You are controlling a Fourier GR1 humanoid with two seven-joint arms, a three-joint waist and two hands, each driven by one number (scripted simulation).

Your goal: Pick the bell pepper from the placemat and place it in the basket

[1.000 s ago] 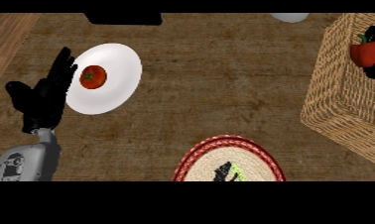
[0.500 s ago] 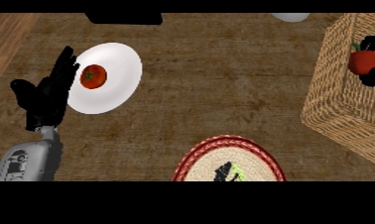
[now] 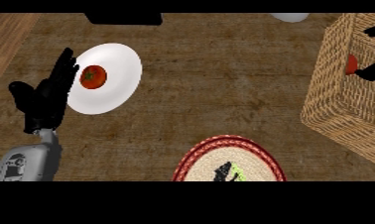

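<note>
The red bell pepper (image 3: pixel 351 64) shows only in part, inside the wicker basket (image 3: pixel 333 99) at the right edge. My right hand (image 3: pixel 364 73) is mostly cut off by that edge, and its black fingers are open and have let go of the pepper. The round placemat (image 3: pixel 201 156) with a red rim lies at the bottom centre, and no pepper lies on it. My left hand (image 3: pixel 45 96) rests open at the left, fingers up, beside a white plate.
The white plate (image 3: pixel 117 82) holds a tomato (image 3: pixel 93 77). A small dark and green thing (image 3: pixel 227 172) lies on the placemat. A black object (image 3: pixel 123 18) and a pale round thing (image 3: pixel 290 17) sit at the far edge.
My right hand has opened and the pepper has sunk a little lower inside the basket, so less of the pepper shows. The left hand has stayed beside the plate.
</note>
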